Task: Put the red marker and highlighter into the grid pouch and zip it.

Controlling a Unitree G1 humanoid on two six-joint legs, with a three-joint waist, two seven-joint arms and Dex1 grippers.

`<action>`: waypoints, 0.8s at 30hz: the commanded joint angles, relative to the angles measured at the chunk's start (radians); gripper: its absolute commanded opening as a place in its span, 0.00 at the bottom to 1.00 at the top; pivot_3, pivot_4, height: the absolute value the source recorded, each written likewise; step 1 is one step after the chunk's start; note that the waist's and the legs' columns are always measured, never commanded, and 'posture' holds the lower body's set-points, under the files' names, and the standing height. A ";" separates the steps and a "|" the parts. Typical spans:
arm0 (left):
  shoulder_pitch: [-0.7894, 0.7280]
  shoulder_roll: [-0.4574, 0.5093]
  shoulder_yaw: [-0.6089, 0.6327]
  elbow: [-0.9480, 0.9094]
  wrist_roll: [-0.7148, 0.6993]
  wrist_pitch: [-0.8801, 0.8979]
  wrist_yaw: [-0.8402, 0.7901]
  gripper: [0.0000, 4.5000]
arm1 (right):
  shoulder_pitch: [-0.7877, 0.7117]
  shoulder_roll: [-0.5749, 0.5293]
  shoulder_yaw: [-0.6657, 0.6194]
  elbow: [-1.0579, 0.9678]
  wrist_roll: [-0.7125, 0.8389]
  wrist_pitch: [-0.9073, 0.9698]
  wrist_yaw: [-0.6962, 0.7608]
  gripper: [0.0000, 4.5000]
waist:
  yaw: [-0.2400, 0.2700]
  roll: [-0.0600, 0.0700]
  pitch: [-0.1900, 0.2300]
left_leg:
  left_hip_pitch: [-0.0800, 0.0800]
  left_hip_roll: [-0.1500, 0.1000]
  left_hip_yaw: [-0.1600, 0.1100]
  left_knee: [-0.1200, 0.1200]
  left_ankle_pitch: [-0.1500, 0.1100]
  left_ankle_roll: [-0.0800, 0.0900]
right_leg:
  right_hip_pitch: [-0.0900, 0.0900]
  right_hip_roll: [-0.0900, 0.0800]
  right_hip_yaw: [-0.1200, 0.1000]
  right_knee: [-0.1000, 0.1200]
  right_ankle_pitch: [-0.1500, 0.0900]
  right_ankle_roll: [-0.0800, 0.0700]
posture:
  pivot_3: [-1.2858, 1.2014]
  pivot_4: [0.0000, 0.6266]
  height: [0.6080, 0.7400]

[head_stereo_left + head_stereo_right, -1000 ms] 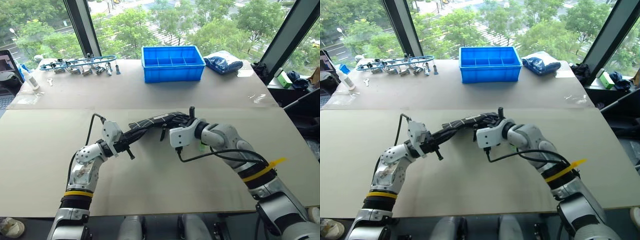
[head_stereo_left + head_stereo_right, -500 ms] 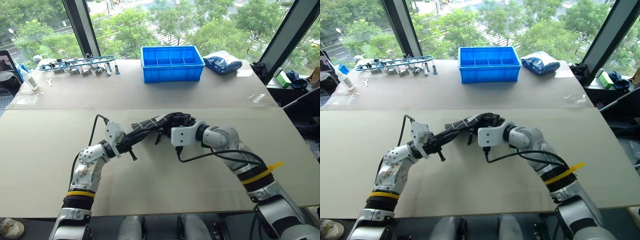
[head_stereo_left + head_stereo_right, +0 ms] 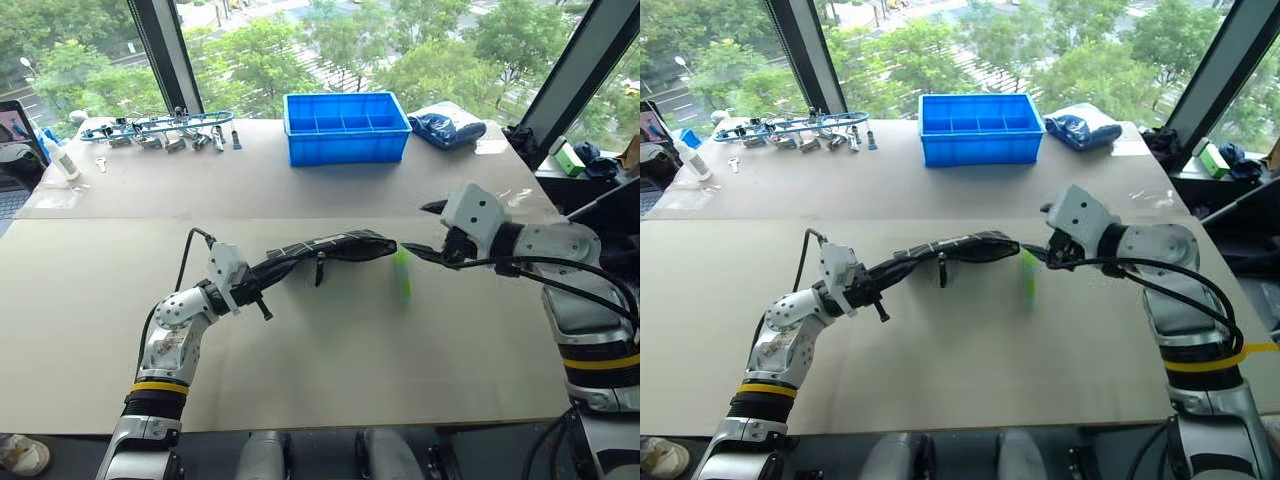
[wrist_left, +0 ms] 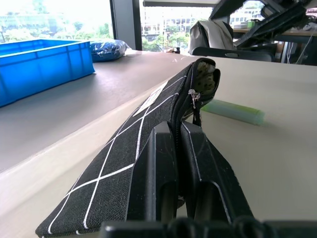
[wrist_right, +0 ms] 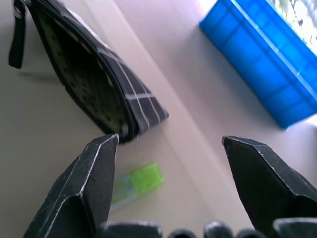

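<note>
Left gripper [image 3: 262, 287] fingers clenched on grid pouch [image 3: 325, 249], holding it raised above tabletop [image 3: 330, 350], mouth gaping toward 3 o'clock. Highlighter [image 3: 402, 276] lies on tabletop just off pouch's open end, at about 4 o'clock from it. Right gripper [image 3: 424, 232] fingers spread wide, grasping nothing, near highlighter. Blue bin [image 3: 345, 126] at 12 o'clock, well apart.

Bare table [image 3: 330, 370] lies open on the near side, while the lifted grid pouch [image 3: 330, 246] and the highlighter [image 3: 402, 276] just right of its mouth block the middle; the blue bin [image 3: 345, 126] stands far back.
</note>
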 commanded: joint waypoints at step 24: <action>0.022 -0.007 0.010 -0.060 -0.011 -0.014 0.012 0.00 | 0.005 0.276 0.093 -0.121 0.089 0.688 -0.506 0.83 | -0.006 0.000 0.000 | 0.000 -0.001 -0.009 0.000 0.000 0.000 | 0.000 0.001 -0.001 0.000 0.000 -0.001 | 0.52 0.24 1.00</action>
